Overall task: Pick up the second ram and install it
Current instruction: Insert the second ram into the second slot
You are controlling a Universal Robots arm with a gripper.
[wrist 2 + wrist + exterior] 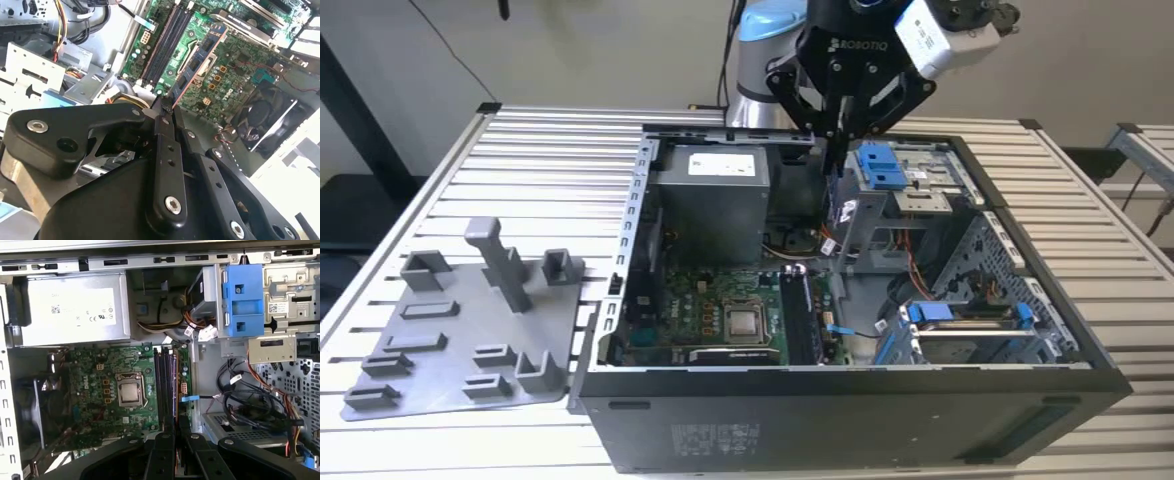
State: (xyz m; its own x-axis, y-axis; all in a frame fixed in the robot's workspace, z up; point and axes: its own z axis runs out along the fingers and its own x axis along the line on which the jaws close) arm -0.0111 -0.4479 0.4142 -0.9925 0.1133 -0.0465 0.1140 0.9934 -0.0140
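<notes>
Second ram (pixel 199 60) clamped edge-on in gripper (pixel 166 107), above motherboard (pixel 240 60).

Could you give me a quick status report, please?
Gripper shut on memory stick. Stick above green board, near black slots, not seated. Slots look clear.

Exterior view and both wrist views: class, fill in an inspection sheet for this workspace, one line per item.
Surface: slatted metal table, bearing an open computer case.
Job's things: second ram held in the air over the green board, near its long black slots; not yet seated.
Clutter: grey fixture plate with upright posts, beside the case at the exterior view's left.
Pincer: pincer shut on the ram, above the open case.
Cables: wire bundles inside the case, apart from the slots.
Surroundings: pale wall; another slatted table at the exterior view's right.
</notes>
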